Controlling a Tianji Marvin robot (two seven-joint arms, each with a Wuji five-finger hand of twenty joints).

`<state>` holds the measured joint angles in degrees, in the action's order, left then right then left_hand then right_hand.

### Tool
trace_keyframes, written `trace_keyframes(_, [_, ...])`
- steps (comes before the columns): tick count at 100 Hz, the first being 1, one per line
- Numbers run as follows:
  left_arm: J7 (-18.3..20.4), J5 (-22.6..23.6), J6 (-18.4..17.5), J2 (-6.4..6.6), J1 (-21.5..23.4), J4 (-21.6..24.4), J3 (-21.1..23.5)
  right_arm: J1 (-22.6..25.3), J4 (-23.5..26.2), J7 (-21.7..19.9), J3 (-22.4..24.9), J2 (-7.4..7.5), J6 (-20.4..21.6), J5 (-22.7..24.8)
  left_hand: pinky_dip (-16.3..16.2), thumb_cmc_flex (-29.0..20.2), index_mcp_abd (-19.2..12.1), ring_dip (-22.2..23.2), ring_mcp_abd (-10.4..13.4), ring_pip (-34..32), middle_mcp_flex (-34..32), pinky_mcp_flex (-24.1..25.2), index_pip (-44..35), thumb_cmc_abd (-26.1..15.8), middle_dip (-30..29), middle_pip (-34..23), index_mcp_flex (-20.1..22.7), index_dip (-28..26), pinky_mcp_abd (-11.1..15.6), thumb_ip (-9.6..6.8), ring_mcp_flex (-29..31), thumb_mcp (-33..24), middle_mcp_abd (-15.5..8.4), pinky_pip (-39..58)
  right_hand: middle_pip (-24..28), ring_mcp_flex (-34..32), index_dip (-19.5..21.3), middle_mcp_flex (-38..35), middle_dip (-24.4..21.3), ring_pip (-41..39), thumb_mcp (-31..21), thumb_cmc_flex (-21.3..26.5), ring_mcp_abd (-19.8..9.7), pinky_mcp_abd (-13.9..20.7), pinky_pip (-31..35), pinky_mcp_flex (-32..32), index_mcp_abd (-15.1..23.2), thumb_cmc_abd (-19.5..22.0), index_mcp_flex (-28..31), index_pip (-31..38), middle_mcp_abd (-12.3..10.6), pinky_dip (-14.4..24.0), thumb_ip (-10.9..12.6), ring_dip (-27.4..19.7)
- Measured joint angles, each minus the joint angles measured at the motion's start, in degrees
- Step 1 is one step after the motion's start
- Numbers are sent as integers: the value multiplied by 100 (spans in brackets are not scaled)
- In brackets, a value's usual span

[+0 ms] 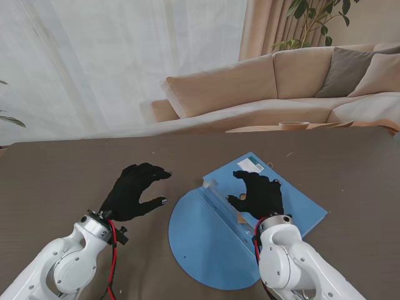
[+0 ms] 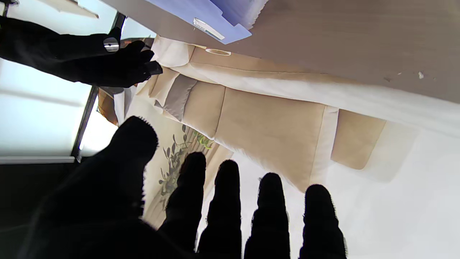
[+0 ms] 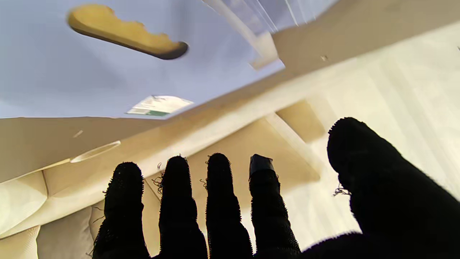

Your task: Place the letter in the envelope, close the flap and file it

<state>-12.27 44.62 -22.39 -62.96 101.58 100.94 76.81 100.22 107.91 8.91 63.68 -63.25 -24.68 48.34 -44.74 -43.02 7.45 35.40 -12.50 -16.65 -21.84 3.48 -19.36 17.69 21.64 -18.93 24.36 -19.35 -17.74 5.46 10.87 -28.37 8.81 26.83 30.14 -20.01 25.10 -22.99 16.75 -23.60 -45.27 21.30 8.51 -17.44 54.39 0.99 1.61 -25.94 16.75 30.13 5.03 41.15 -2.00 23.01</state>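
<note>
A blue envelope (image 1: 294,200) is shown lying flat on the dark brown surface (image 1: 56,181), right of centre in the stand view. Its rounded flap (image 1: 200,240) is seen spread open toward the robot, resting on the surface. A white label (image 1: 252,165) is carried at the envelope's far corner. Along the fold between body and flap, a pale, translucent strip (image 1: 219,197) is visible; what it is cannot be told. A tan, elongated shape (image 3: 125,32) is seen on the blue sheet in the right wrist view. No letter can be made out in any view.

The right hand (image 1: 259,194), gloved in black, is held over the envelope body just beyond the fold, with its fingers (image 3: 222,201) spread apart and nothing gripped; contact with the envelope cannot be confirmed. The left hand (image 1: 132,190) is held over bare surface to the left of the flap, well apart from the envelope, its fingers (image 2: 226,201) apart and loosely curved, with nothing held.

A beige sofa (image 1: 262,87) with grey cushions and a leafy plant (image 1: 312,19) are seen beyond the surface, in front of white curtains.
</note>
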Motion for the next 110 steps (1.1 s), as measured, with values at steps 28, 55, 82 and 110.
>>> trace_keyframes(28, [332, -1450, -284, -125, 563, -49, 390, 16, -9, 201, -110, -116, 1042, -816, -84, -4, -158, -227, 61, 848, 535, 256, 195, -146, -230, 328, -286, 252, 159, -1, -366, 495, -8, -1261, -517, 189, -802, 227, -194, 735, -262, 241, -227, 231, -1018, -328, 381, 67, 123, -288, -306, -1057, 25, -573])
trace_keyframes(55, [815, -2327, -853, -130, 990, -208, 719, -413, -611, 333, -506, -214, 1973, -1579, 149, -4, -260, -233, 126, 1067, 688, 244, 255, -146, -305, 396, -344, 332, 216, -1, -527, 583, -30, -1687, -922, 717, -1204, 643, -372, 1077, 520, 234, -497, 524, -1454, -640, 1081, 453, -321, -746, -817, -1461, 41, -847])
trace_keyframes(82, [744, -2437, -885, -118, 1132, -210, 786, -634, -1071, 482, -791, -310, 2515, -2011, 1249, -5, -384, -514, 292, 1201, 981, 116, 331, -369, -458, 619, -657, 463, 356, -1, -736, 918, -169, -2103, -945, 844, -1209, 788, -392, 1137, 733, 234, -498, 527, -1639, -708, 1082, 573, -452, -803, -861, -1532, 42, -851])
trace_keyframes(110, [763, -2590, -768, -124, 1127, -207, 725, -822, -1631, 592, -1021, -446, 2961, -2560, 1438, -5, -390, -599, 319, 1208, 982, 113, 331, -420, -494, 619, -678, 470, 424, -61, -736, 944, -172, -2133, -945, 847, -1209, 788, -393, 1194, 787, 234, -498, 527, -1714, -727, 1082, 578, -512, -804, -863, -1532, 42, -852])
